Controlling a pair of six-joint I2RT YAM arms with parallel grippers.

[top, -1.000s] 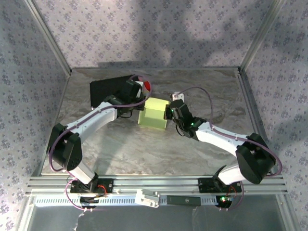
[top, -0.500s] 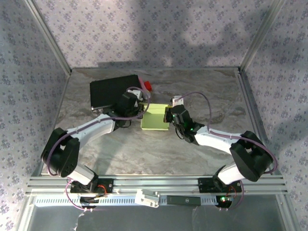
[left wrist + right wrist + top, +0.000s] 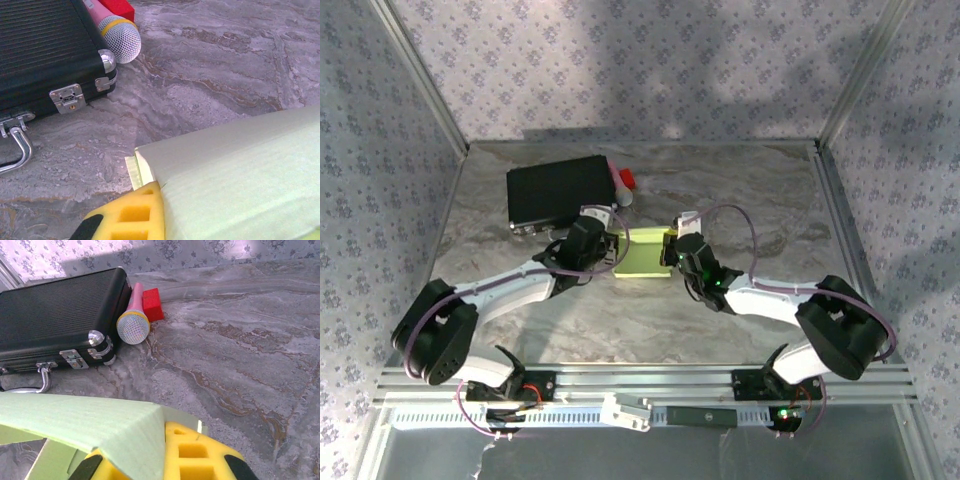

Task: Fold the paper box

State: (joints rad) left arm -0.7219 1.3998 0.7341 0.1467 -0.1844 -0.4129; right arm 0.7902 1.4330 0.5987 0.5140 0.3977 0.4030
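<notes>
I can't find any words, numbers or signs to read. The paper box [image 3: 642,255] is plain. So are the black case [image 3: 558,190], the microphone [image 3: 132,325] and the red block [image 3: 152,304].
</notes>
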